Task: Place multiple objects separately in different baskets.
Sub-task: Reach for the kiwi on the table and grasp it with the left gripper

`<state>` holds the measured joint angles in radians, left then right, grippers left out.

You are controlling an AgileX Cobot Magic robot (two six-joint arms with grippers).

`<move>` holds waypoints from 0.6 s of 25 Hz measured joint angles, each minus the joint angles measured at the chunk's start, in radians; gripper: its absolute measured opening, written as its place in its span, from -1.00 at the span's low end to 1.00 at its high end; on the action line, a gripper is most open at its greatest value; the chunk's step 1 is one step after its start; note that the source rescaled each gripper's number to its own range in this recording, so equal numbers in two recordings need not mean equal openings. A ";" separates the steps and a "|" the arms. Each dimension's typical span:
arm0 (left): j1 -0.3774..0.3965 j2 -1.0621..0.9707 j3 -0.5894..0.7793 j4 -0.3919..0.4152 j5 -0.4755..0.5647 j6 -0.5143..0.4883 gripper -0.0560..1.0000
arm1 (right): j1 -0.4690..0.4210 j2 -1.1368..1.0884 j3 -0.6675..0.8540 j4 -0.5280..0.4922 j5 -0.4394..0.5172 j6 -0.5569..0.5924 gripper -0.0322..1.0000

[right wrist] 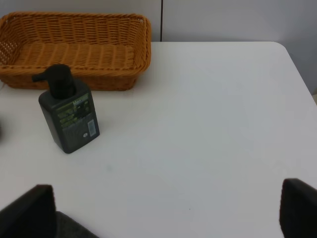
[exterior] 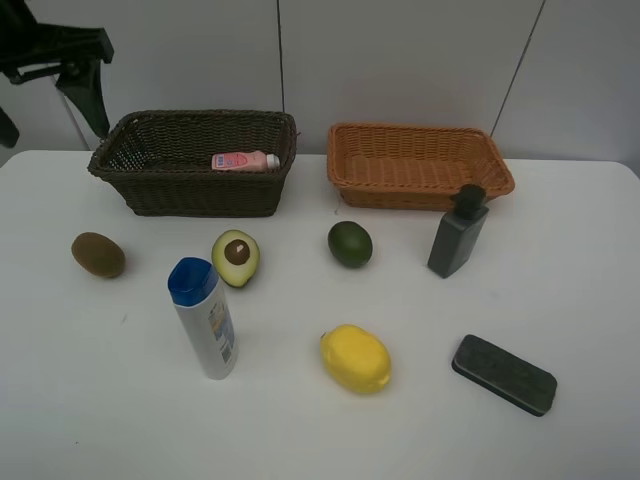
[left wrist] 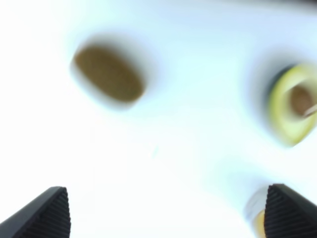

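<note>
Your left claw [left wrist: 168, 213], right claw [right wrist: 163, 210]: released | pink cylindrical bottle [exterior: 245, 161] lying in dark woven wicker basket [exterior: 200, 195] | fuzzy brown oval kiwi [exterior: 98, 254] on bench [exterior: 100, 400]

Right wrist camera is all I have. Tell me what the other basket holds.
Observer: The dark basket holds only the pink bottle, lying on its side.
Operator: List the fruit on the table.
Observer: The kiwi, halved avocado, lime and lemon all sit on the table.
Operator: Report the left gripper.
Observer: The left gripper is open and holds nothing.
</note>
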<state>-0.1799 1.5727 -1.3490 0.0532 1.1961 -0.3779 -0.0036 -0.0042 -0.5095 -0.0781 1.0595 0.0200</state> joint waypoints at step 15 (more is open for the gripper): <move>0.156 0.100 0.348 0.000 -0.432 -0.100 1.00 | 0.000 0.000 0.000 0.000 0.000 0.000 0.97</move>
<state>-0.0239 1.6723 -1.0010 0.0527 0.7643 -0.4777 -0.0036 -0.0042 -0.5095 -0.0781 1.0595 0.0200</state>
